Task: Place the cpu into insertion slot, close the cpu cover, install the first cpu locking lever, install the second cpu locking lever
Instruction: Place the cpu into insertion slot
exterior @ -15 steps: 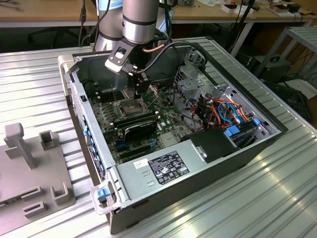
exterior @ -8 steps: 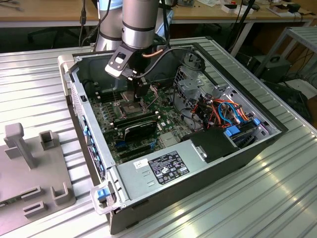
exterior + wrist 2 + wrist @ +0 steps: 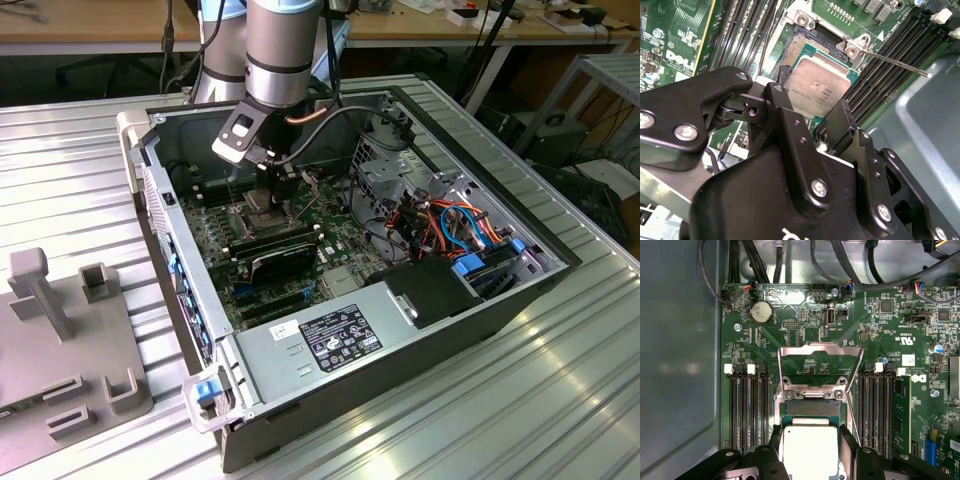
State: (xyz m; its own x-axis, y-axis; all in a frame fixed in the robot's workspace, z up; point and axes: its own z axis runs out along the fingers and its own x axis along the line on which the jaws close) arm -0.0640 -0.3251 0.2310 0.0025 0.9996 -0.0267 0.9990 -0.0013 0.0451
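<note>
The black two-finger gripper (image 3: 810,435) is closed to the width of the cpu (image 3: 807,452), a small flat square chip with a matte silver-grey metal top and thin green rim, one finger against each of two opposite edges; the chip hangs low over the insertion slot (image 3: 810,408), a square black socket with a silver surround, leaving a strip of dark pin field bare; whether it touches the socket I cannot tell; the cpu cover (image 3: 820,351), a thin silver-grey metal frame with a square window, stands swung back on its hinge, and thin wire locking levers (image 3: 856,374) lean clear beside it; done well, I judge, the chip stays level, squared to the socket walls, lowered straight without sliding across the pins, and let go only once flat.
</note>
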